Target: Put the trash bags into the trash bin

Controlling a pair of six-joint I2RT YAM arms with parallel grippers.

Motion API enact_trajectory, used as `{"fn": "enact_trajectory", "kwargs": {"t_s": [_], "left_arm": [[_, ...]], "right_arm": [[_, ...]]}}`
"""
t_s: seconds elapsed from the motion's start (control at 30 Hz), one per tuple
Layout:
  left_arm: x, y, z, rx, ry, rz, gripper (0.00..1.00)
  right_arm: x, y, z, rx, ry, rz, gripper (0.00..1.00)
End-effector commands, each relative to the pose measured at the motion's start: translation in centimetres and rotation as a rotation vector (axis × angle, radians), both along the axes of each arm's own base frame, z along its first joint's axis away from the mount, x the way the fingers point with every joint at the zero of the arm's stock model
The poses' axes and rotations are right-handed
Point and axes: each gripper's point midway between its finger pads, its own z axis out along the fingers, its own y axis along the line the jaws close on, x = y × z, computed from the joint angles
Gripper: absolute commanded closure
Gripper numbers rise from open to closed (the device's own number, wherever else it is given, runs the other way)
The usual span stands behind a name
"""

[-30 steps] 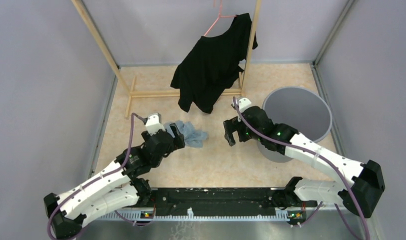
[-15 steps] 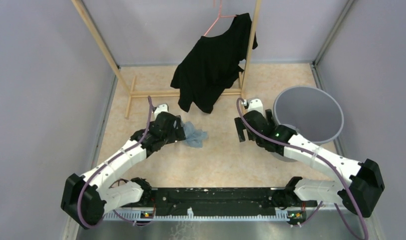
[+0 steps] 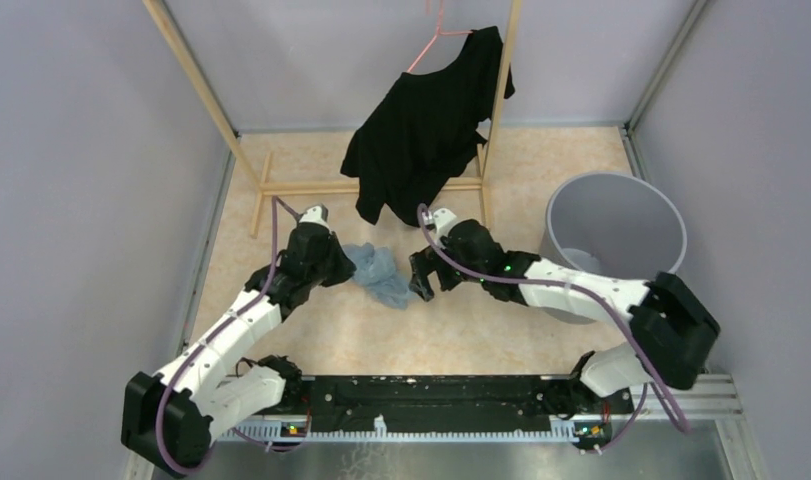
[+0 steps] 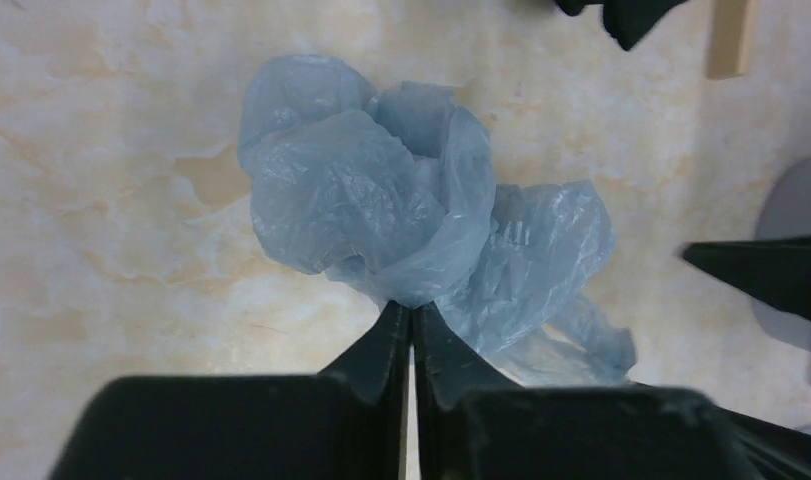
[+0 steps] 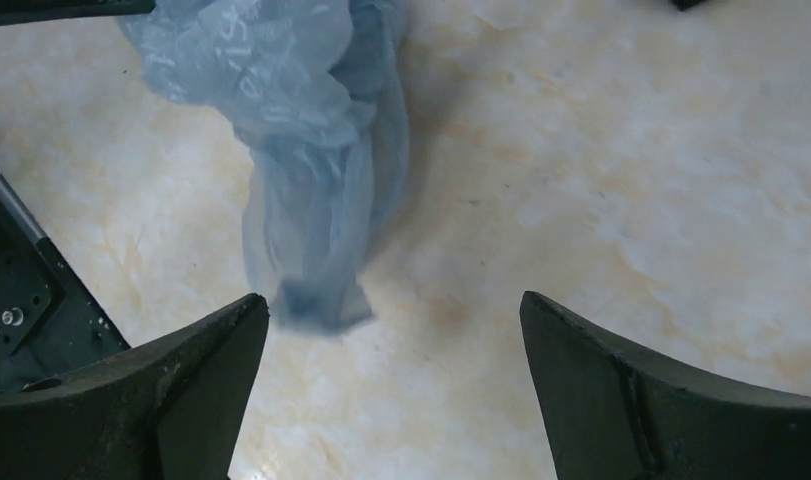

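Note:
The trash bag [image 3: 379,272], crumpled pale blue film, lies on the marbled floor between the two arms. My left gripper [image 3: 343,262] sits at its left edge. In the left wrist view the jaws [image 4: 412,310] are pressed together, pinching a fold of the bag [image 4: 381,200]. My right gripper [image 3: 421,281] hovers at the bag's right end, open. In the right wrist view the twisted tail of the bag [image 5: 311,200] reaches down beside the left fingertip, and the tail's tip shows between the spread fingers [image 5: 393,300]. The grey trash bin [image 3: 621,215] stands upright at the right, apart from both grippers.
A black shirt [image 3: 421,140] on a pink hanger hangs from a wooden rack [image 3: 281,185] just behind the bag. Grey walls close in the left, right and back. The arms' base rail [image 3: 431,390] runs along the near edge.
My left gripper has shut on the bag's left edge. The right arm has swung left, away from the bin, to the bag's right end, still open.

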Motion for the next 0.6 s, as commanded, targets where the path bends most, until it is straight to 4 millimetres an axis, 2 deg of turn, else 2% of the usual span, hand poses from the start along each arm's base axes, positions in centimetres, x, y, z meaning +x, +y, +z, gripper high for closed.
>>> {"fn": "enact_trajectory", "kwargs": {"t_s": [0.0, 0.13, 0.27, 0.33, 0.37, 0.5, 0.57], "left_arm": [[-1.6, -1.4, 1.0, -0.098, 0.015, -0.063, 0.98], [-2.6, -1.7, 1.7, -0.164, 0.014, -0.063, 1.0], [-2.7, -2.2, 2.7, -0.215, 0.004, -0.066, 1.0], [-2.4, -2.5, 3.3, -0.234, 0.002, -0.065, 1.0], [-2.2, -2.6, 3.6, -0.242, 0.0, -0.064, 1.0], [-1.4, -2.5, 4.8, -0.26, -0.03, -0.051, 1.0], [-1.0, -2.2, 5.1, -0.242, -0.044, -0.057, 1.0]], "right_arm": [[0.9, 6.5, 1.9, 0.177, -0.013, 0.15, 0.06], [0.2, 8.4, 0.7, 0.244, 0.052, 0.196, 0.14], [-2.7, 8.9, -0.9, 0.277, 0.146, 0.261, 0.36], [-3.8, 8.4, -2.0, 0.242, 0.168, 0.249, 0.54], [-4.0, 7.9, -2.4, 0.218, 0.175, 0.231, 0.61], [-4.5, 4.8, -2.9, 0.14, 0.166, 0.145, 0.74], [-4.5, 3.4, -2.4, 0.117, 0.136, 0.121, 0.82]]}}
